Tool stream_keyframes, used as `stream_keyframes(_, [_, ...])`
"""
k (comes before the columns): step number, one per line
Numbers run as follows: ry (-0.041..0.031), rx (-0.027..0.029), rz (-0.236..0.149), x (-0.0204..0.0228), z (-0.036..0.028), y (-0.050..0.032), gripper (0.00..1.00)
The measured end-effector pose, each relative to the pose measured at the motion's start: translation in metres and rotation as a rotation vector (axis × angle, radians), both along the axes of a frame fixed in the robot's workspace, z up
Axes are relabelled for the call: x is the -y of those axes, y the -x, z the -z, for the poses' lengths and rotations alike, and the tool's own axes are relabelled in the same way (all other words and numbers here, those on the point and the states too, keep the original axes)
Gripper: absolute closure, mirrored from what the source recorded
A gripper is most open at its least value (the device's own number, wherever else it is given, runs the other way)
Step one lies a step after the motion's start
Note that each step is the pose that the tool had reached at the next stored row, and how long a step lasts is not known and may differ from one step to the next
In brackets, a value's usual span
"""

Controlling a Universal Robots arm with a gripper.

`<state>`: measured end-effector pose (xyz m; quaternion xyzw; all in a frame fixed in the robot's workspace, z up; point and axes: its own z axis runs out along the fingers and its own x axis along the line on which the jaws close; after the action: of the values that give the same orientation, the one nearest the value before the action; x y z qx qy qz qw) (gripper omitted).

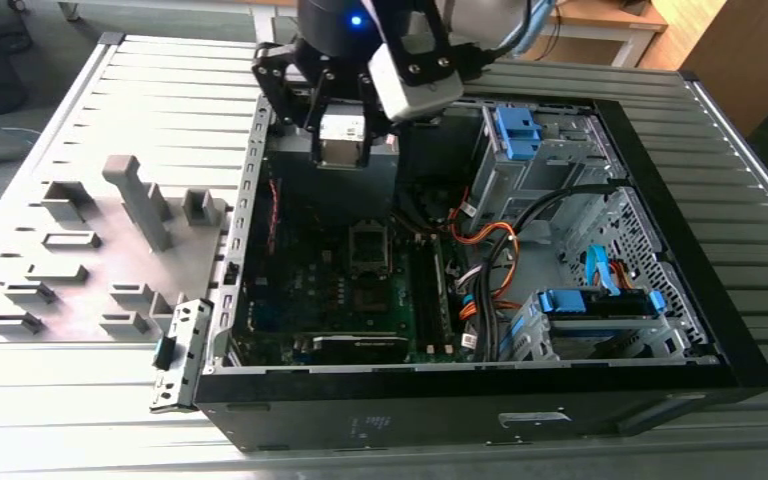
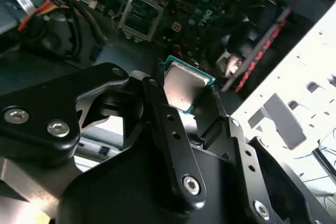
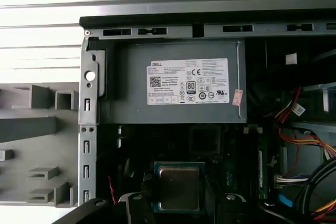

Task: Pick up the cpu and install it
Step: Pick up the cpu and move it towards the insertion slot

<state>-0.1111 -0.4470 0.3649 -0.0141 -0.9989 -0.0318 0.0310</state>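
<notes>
**Gripper over the open case, cpu in hand.** The gripper [image 2: 186, 92] is hanging above the case [image 1: 491, 390], and its jaws are closing on the cpu [image 3: 179, 187]. They are open only as far as the chip is wide, with one finger pressing on each of two opposite edges. Gripping by the edges is leaving the dull metal face free, and it is probably also sparing the contact side, which is hidden here.

In the first wrist view the chip is showing its flat face squarely to the camera, so it is being carried level rather than tilted. This is likely so that it can meet its seat flat.

In the exterior view the gripper is standing over the end of the case where the power supply [image 3: 178, 82] is sitting. The cpu is hanging in the air there, touching nothing but the fingers.

The socket [image 1: 368, 245] is lying on the motherboard [image 1: 317, 290] nearer the middle of the case, well apart from the chip. Its frame is looking open and vacant in the second wrist view, so the installing is judged not yet done.

The grey fixtures [image 1: 137, 200] are standing on the table [image 1: 758, 200], outside the case on the exterior view's left. The orange cables [image 1: 491, 250] are running to the right of the socket there, toward the drive bays.
</notes>
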Motion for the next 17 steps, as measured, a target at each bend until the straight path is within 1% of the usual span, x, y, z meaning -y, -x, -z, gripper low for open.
stream_keyframes(3, [0.0, 0.0, 0.0, 0.0, 0.0002, -0.009, 0.53])
stream_keyframes(6, [-0.0001, 0.0, 0.0, 0.0, 0.0005, -0.0143, 0.53])
stream_keyframes(15, [0.0001, -0.0001, 0.0, 0.0, 0.0033, -0.0172, 0.53])
stream_keyframes(16, [0.0, 0.0003, 0.0, 0.0, 0.0037, -0.0172, 0.53])
stream_keyframes(17, [-0.0001, 0.0018, 0.0, 0.0, 0.0043, -0.0173, 0.53])
